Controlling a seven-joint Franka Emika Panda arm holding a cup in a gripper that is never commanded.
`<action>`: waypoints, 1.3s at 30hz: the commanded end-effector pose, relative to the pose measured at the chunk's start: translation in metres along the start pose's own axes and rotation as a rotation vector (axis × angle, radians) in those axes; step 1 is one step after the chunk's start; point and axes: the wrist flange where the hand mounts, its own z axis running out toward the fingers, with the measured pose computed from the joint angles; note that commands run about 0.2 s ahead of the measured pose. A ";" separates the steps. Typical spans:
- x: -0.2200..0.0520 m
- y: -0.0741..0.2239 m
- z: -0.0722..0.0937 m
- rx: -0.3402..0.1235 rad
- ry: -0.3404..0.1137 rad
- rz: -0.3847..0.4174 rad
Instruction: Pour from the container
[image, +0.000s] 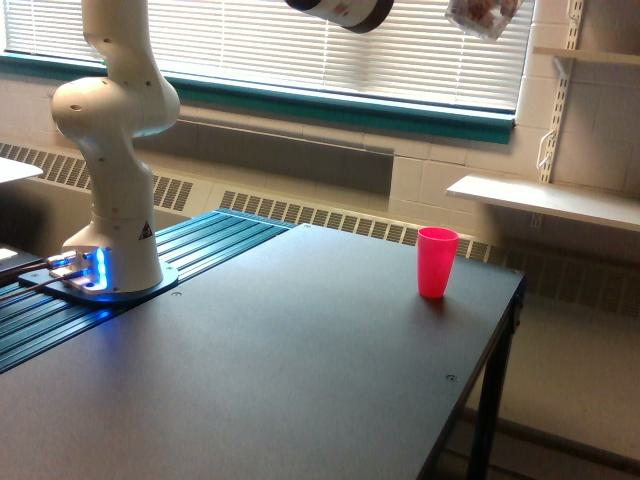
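Clear plastic or glass, by the look of it: the container (483, 15) sits at the very top edge of the exterior view, high over the worktop (300, 350) and cut off by the frame. Reddish-brown bits show through its wall. Only the lower part is visible, tilted; the handle cannot be made out from here.

A dark rounded piece of the arm (340, 10) shows to the container's left along the top edge, also cropped. The fingers themselves are out of frame, so how far they are open and what they grip cannot be told from this spot.

Pink cup (437, 261) stands upright near the far edge of the worktop, on the exterior view's right side, well below the container and a little to its left. It looks like the likely target for the pour, though that is my guess.

Robot base (105, 260) is on the exterior view's left, blue light glowing at its foot.

Handling, as a judgement: the container should be light and rigid, its smooth wall slippery and possibly brittle if glass. The loose bits will shift and tumble out suddenly as it tips. Best hold is the handle or a firm clamp across the body.
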 end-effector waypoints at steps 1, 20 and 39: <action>0.015 0.029 0.003 -0.102 -0.048 0.163; -0.117 0.008 -0.002 -0.316 -0.475 0.258; -0.248 -0.066 -0.035 -0.439 -0.761 0.188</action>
